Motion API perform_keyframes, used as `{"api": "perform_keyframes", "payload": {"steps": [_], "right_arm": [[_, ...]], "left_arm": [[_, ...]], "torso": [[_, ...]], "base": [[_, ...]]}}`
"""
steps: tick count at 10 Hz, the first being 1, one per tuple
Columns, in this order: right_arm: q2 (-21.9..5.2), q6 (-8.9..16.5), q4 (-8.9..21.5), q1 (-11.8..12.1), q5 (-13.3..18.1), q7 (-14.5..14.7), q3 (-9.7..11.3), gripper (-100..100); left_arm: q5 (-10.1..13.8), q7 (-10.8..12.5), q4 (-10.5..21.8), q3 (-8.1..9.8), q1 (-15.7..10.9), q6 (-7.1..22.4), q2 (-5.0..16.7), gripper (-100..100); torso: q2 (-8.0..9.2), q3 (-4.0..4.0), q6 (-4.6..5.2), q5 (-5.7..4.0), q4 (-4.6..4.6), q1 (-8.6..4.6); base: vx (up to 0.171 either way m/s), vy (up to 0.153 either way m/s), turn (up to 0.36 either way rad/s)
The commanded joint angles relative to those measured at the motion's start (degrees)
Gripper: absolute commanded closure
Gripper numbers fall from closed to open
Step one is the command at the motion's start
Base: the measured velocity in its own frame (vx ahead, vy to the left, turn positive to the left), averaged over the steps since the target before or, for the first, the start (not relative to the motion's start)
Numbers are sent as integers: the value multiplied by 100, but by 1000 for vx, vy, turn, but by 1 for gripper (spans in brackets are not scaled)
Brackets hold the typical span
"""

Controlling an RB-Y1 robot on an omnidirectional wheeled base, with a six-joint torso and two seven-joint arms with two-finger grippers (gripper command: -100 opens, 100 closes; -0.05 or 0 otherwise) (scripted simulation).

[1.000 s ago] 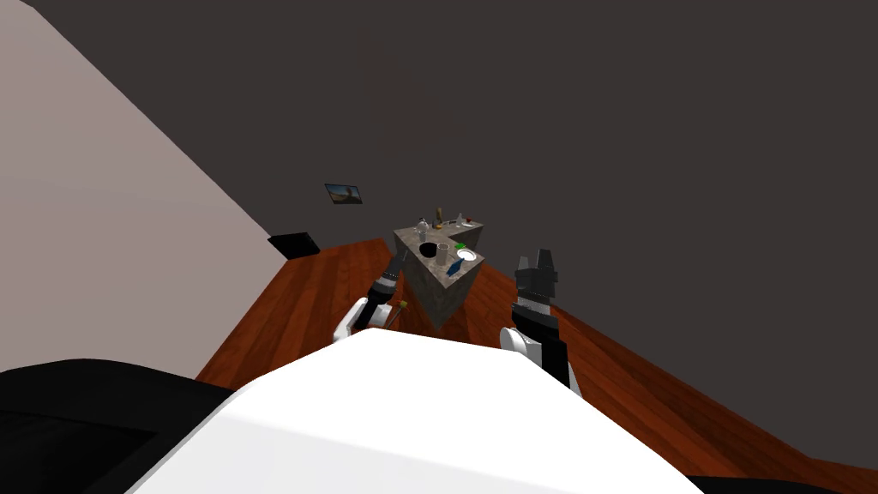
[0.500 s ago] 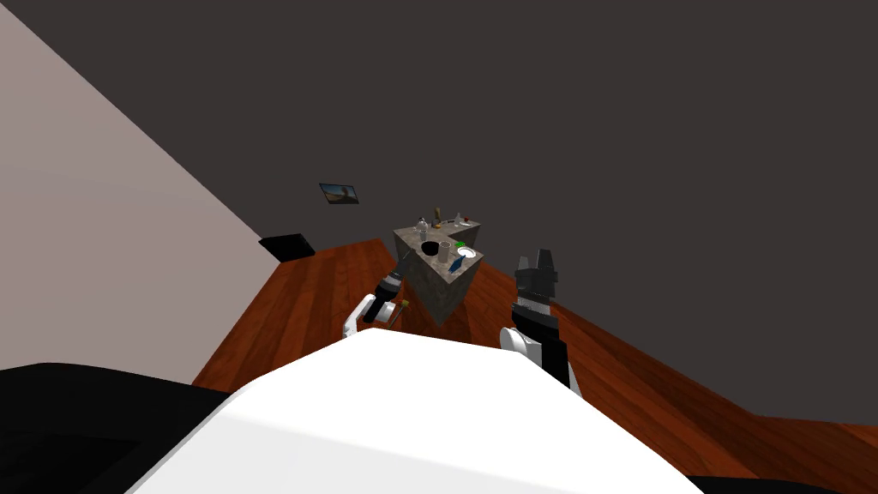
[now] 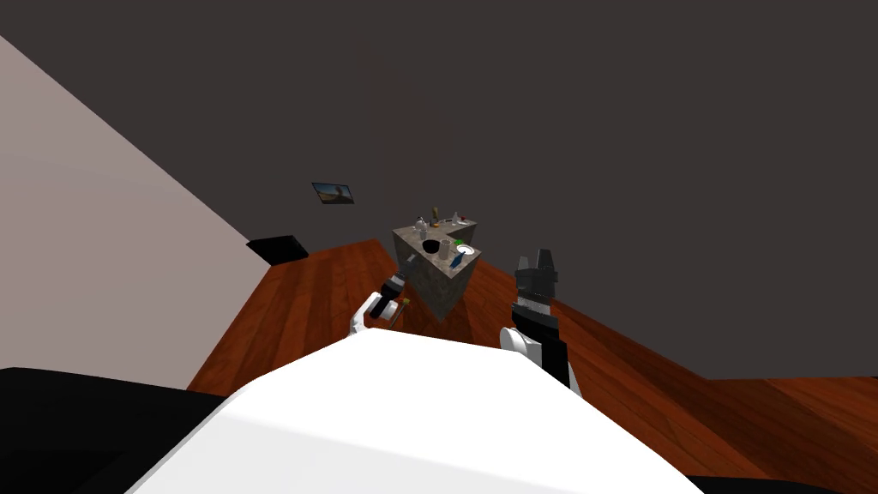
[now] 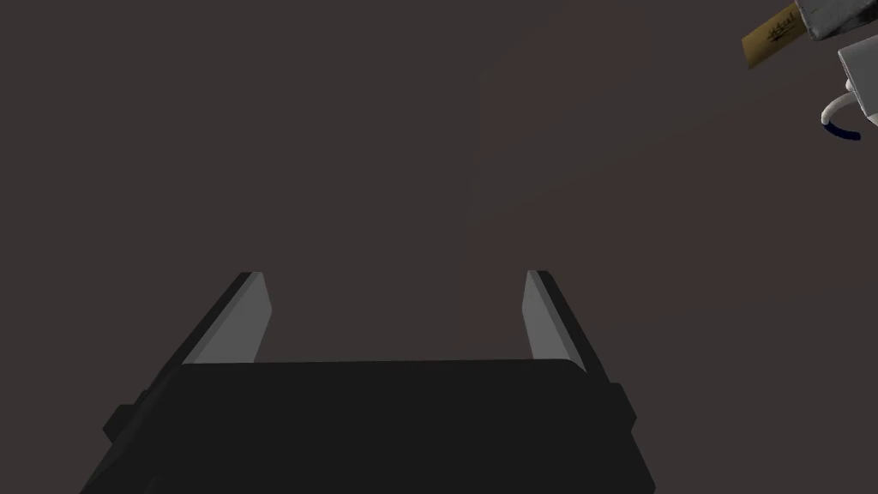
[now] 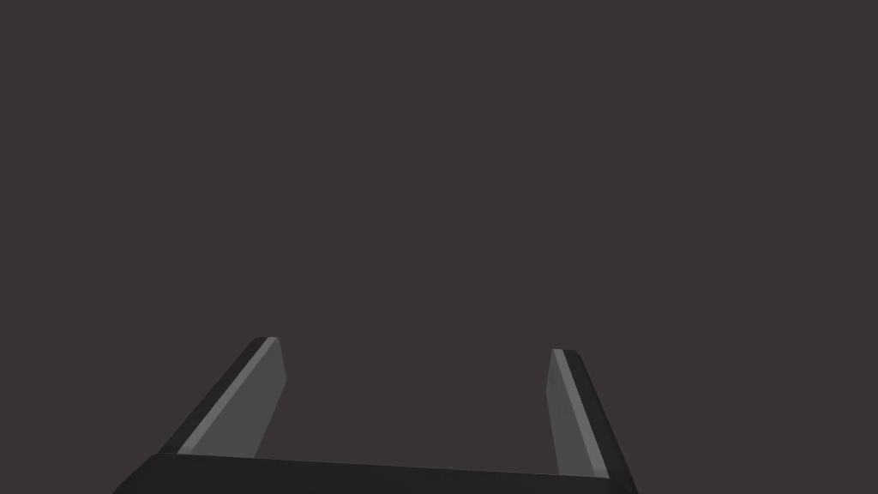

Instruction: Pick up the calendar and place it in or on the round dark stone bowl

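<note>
A dark grey wall (image 3: 600,129) faces us, with a reddish wooden floor (image 3: 309,300) running up to it and a pale wall (image 3: 77,223) on the left. Where the two walls meet at floor level there is a small black area (image 3: 277,249), and a little framed picture (image 3: 333,192) hangs on the dark wall above it.

Far ahead stands an L-shaped stone counter (image 3: 437,287), one corner pointing at us. Our left arm (image 3: 383,302) reaches toward its near left side. The left gripper (image 4: 394,274) has its fingers spread wide with nothing between them. The right gripper (image 5: 414,345) is raised to the right of the counter, fingers likewise apart and empty.

On the near part of the counter top sits the round dark bowl (image 3: 430,247), just left of a pale cylinder (image 3: 444,250). A white plate (image 3: 466,250), a blue thing (image 3: 460,262) and a green thing (image 3: 460,243) lie to the right. We cannot tell the calendar from the other small things there.
</note>
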Motion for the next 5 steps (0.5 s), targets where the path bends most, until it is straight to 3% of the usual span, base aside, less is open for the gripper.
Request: {"api": "perform_keyframes", "payload": {"steps": [1, 4, 5], "right_arm": [[0, 0, 0, 0, 0, 0, 0, 0], [0, 0, 0, 1, 0, 0, 0, 0], [0, 0, 0, 0, 0, 0, 0, 0]], "left_arm": [[-80, -37, 173, -3, -91, 8, 6, -100], [-401, -197, 673, 0, -394, 9, 12, -100], [-401, -197, 699, 0, -394, 9, 12, -100]], "torso": [[0, 0, 0, 0, 0, 0], [-6, -3, -3, 0, -1, -1], [-5, -3, -1, 0, -1, 1]], "base": [[-58, 53, -63], [-59, 55, -86], [-54, 45, -61]]}}
